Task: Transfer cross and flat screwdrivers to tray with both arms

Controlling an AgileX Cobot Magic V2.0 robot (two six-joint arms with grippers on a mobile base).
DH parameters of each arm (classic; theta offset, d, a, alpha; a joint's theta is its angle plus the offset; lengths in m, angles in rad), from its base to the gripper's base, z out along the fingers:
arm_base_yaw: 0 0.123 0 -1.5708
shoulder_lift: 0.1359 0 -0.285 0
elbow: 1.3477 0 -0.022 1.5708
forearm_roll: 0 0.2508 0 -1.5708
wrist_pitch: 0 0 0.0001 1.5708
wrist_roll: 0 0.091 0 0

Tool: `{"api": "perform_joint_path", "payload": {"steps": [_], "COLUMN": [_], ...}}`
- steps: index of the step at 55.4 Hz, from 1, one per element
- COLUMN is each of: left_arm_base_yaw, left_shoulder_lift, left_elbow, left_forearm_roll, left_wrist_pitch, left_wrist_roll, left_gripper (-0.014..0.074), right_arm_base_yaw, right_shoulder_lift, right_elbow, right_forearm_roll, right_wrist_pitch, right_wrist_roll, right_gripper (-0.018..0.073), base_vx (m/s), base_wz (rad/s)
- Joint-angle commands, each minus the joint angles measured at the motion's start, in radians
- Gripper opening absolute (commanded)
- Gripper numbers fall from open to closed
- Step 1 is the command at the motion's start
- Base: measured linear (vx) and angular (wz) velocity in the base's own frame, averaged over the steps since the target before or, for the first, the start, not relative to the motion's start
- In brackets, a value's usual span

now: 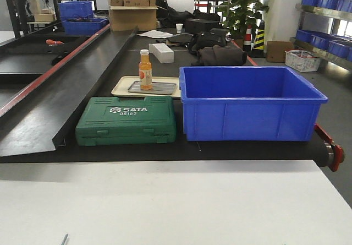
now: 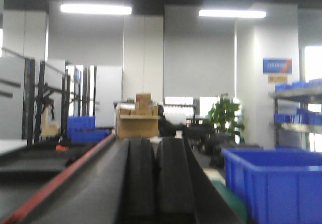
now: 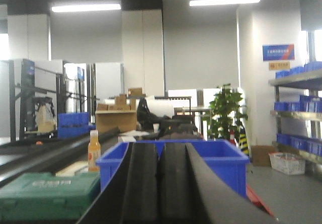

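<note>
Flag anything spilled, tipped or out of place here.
Nothing spilled or tipped. One oddity: an orange drink bottle stands upright on the small grey tray inside the beige tray, behind the closed green tool case, a drink among tool gear.

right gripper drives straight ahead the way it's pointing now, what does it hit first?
Most likely nothing close by: the right gripper points up over the blue bin toward the far background, with nothing visible between. Depth is unclear from the wrist view.

perhaps a black belt (image 1: 137,151) carrying green case (image 1: 126,120), blue bin (image 1: 250,104), beige tray (image 1: 122,85).
</note>
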Motion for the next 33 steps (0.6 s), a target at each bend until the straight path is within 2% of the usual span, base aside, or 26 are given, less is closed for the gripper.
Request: {"api": "perform_joint_path", "payload": {"steps": [1, 8, 14, 25, 33], "left_arm_base_yaw": [-0.001, -0.001, -0.001, -0.001, -0.001], "left_shoulder_lift": [0.053, 0.181, 0.269, 0.413, 0.510], "left_elbow": [-0.136, -0.238, -0.247, -0.247, -0.247], "left_forearm_roll": [-0.009, -0.009, -0.009, -0.009, -0.009], "left_wrist_pitch": [-0.024, 0.058, 0.140, 0.392, 0.452], "left_wrist_roll": [-0.011, -0.007, -0.007, -0.007, -0.007], "left_gripper": [-0.0003, -0.0001, 0.0000, 0.0013, 0.0102], "right_arm_base_yaw": [-0.002, -0.002, -0.002, -0.002, -0.002], "right_shoulder_lift": [0.094, 0.231, 0.329, 0.495, 0.591], "right_elbow": [-0.144, -0.256, -0.267, -0.266, -0.266], "right_forearm_roll": [-0.011, -0.018, -0.018, -0.043, -0.045], "right_wrist_pitch": [0.008, 0.178, 0.278, 0.489, 0.535], "right_wrist_roll": [0.001, 0.001, 0.001, -0.006, -0.006], "right_gripper": [-0.0008, -0.0004, -0.0002, 0.0006, 0.0052], "base_vx": [0.00, 0.00, 0.00, 0.00, 0.00], "base_wz": [0.00, 0.00, 0.00, 0.00, 0.00]}}
